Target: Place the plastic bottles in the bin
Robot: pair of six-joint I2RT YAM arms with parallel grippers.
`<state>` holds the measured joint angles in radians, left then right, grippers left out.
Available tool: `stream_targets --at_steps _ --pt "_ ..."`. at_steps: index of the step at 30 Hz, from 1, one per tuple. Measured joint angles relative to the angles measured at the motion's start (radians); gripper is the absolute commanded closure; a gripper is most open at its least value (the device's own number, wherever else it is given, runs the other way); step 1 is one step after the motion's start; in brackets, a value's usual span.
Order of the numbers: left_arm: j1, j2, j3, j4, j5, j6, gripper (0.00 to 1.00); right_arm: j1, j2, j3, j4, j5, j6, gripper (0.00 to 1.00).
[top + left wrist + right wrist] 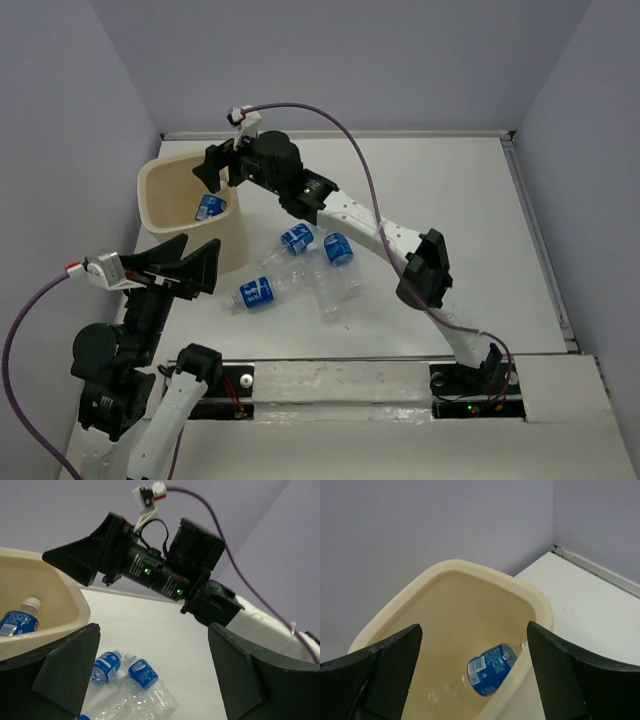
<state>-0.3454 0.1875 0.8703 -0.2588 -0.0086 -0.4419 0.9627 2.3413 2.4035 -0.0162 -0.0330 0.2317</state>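
Observation:
The beige bin (170,205) stands at the table's left, its rim (540,607) showing below my right wrist. One plastic bottle (491,669) with a blue label lies inside it, leaning against the near wall (210,207). My right gripper (220,168) hangs open over the bin mouth, nothing between its fingers (474,627). Several more plastic bottles lie clustered on the table beside the bin (297,240) (339,248) (257,293). My left gripper (203,270) is open and empty, high at the bin's near side, with bottles (142,672) beyond it.
Purple walls close in the left and back. A raised metal rail (540,240) runs along the table's right edge. The right arm (380,230) stretches diagonally above the bottle cluster. White tabletop (450,200) spreads to the right of the bottles.

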Motion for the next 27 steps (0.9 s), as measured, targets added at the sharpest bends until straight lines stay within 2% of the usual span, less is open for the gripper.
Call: stream_targets --at_steps 2,4,5,7,8,9,11,13,15,16,17,18,19,23,27 --pt "0.0 0.012 -0.016 0.0 0.045 -0.002 0.01 0.001 -0.081 -0.105 0.005 0.001 -0.014 0.17" --pt "0.0 0.05 -0.04 0.02 0.118 -0.008 0.01 0.001 -0.229 -0.293 0.008 0.007 -0.027 0.24" --pt "0.0 0.071 -0.055 0.035 0.164 -0.013 0.01 0.0 -0.313 -0.395 0.009 0.016 -0.033 0.34" --pt "0.0 0.127 -0.099 0.082 0.242 -0.033 0.01 -0.01 -0.462 -0.563 0.029 0.041 -0.04 0.42" --pt "0.0 0.158 -0.126 0.107 0.273 -0.045 0.01 -0.016 -0.543 -0.655 0.038 0.053 -0.039 0.54" --pt "0.0 0.19 -0.153 0.126 0.299 -0.061 0.01 -0.027 -0.605 -0.73 0.049 0.061 -0.029 0.6" --pt "-0.001 0.253 -0.2 0.154 0.333 -0.086 0.01 -0.074 -0.754 -0.912 0.073 0.075 -0.002 0.65" --pt "-0.006 0.295 -0.234 0.173 0.35 -0.108 0.02 -0.15 -0.872 -1.068 0.079 0.084 0.026 0.63" --pt "-0.021 0.341 -0.248 0.187 0.349 -0.122 0.02 -0.21 -0.937 -1.186 0.072 0.084 0.058 0.45" --pt "-0.035 0.358 -0.253 0.195 0.338 -0.128 0.02 -0.254 -0.966 -1.25 0.049 0.098 0.077 0.3" --pt "-0.048 0.368 -0.255 0.201 0.327 -0.134 0.02 -0.263 -0.969 -1.267 0.039 0.099 0.071 0.3" --pt "-0.074 0.381 -0.257 0.204 0.311 -0.14 0.02 -0.278 -0.971 -1.305 0.001 0.105 0.084 0.2" --pt "-0.101 0.385 -0.258 0.203 0.278 -0.144 0.02 -0.28 -0.962 -1.318 -0.023 0.105 0.078 0.15" --pt "-0.183 0.388 -0.275 0.176 0.163 -0.174 0.02 -0.268 -0.889 -1.339 -0.123 0.095 0.073 0.12" --pt "-0.254 0.387 -0.305 0.098 0.043 -0.213 0.02 -0.268 -0.818 -1.339 -0.179 0.061 0.047 0.17"
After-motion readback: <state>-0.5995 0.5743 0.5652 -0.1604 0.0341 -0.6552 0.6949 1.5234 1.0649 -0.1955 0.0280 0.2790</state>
